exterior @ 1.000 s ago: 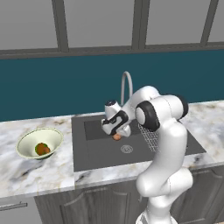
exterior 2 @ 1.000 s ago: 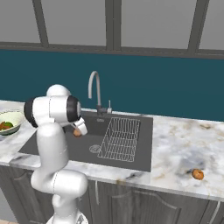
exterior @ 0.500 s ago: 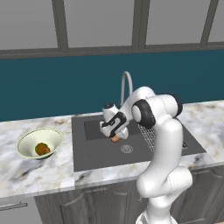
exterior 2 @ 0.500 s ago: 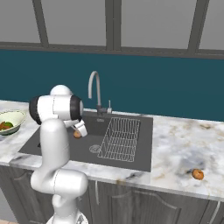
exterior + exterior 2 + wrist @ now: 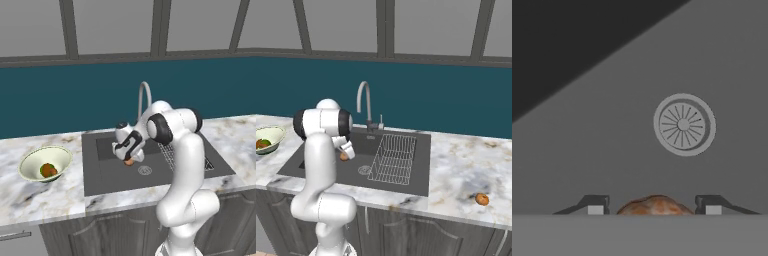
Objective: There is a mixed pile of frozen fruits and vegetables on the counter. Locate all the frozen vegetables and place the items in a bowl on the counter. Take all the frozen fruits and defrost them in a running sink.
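Orange fruit held above the sink basin.
The gripper (image 5: 654,207) was half open around a round orange fruit (image 5: 129,162), apparently clasped between its fingers, over the dark sink (image 5: 112,175) beside the drain (image 5: 684,124); another fruit (image 5: 482,199) lay on the counter (image 5: 466,170).

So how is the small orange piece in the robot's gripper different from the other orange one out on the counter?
The round orange piece in the gripper hangs above the dark grey sink, pinched between the gripper fingers; the orange piece on the white marble counter lies free, right of the sink, untouched. Both are small, round and orange-brown.
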